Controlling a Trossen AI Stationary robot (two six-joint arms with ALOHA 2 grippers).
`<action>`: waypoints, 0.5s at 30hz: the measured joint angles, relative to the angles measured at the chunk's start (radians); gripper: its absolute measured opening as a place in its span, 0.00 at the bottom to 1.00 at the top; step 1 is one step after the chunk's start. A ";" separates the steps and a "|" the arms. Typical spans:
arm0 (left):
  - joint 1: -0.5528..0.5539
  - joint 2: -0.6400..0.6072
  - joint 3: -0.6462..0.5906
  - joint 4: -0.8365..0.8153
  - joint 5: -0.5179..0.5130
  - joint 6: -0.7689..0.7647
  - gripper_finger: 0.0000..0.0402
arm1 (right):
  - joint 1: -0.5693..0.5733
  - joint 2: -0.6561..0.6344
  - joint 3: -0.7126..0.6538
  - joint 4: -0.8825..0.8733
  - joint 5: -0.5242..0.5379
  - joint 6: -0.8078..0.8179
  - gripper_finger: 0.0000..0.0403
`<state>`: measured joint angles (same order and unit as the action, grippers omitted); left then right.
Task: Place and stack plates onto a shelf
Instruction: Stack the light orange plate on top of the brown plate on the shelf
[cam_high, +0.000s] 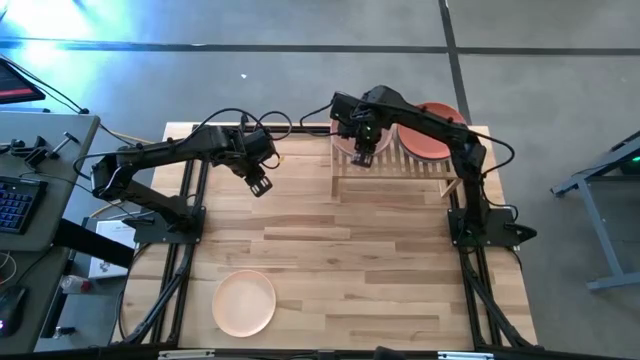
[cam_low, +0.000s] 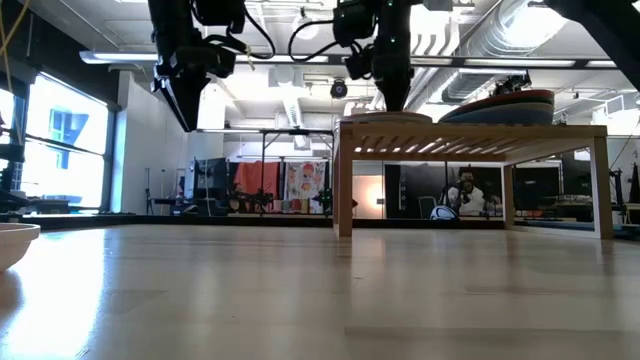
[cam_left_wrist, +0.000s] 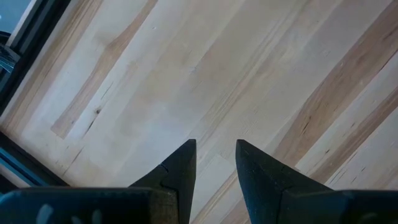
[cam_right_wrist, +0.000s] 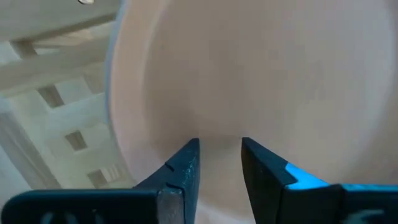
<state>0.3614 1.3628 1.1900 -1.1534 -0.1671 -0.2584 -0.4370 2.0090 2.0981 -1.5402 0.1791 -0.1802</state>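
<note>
The right gripper (cam_high: 362, 152) was held just above a pinkish plate (cam_right_wrist: 261, 81) on the shelf's (cam_high: 400, 165) left half, its fingers slightly parted and empty; that plate was judged placed. The left gripper (cam_high: 260, 183) hung open, holding nothing. The peach plate (cam_high: 244, 303) near the table's front edge would need fetching next.

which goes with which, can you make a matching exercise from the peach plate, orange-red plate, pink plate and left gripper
Things:
1. peach plate
2. orange-red plate
3. pink plate
4. left gripper

Places:
A. shelf, left side, under the right gripper
B. above bare table, holding nothing
C. top of the stack on the shelf's right side
D. table, near front left

Pairs: 1-D, 2-C, 3-A, 4-B
</note>
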 joint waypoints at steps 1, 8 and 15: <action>0.000 0.000 0.000 0.000 0.000 0.000 0.25 | 0.002 0.000 0.011 -0.012 0.006 0.000 0.23; 0.000 0.000 0.000 -0.001 0.000 0.000 0.25 | 0.004 -0.003 0.128 -0.031 0.007 0.048 0.23; -0.021 0.000 0.000 -0.066 0.069 -0.024 0.25 | 0.026 -0.007 0.261 -0.023 -0.074 0.143 0.23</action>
<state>0.3407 1.3628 1.1900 -1.2191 -0.0978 -0.2828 -0.4107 2.0021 2.3589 -1.5635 0.1050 -0.0376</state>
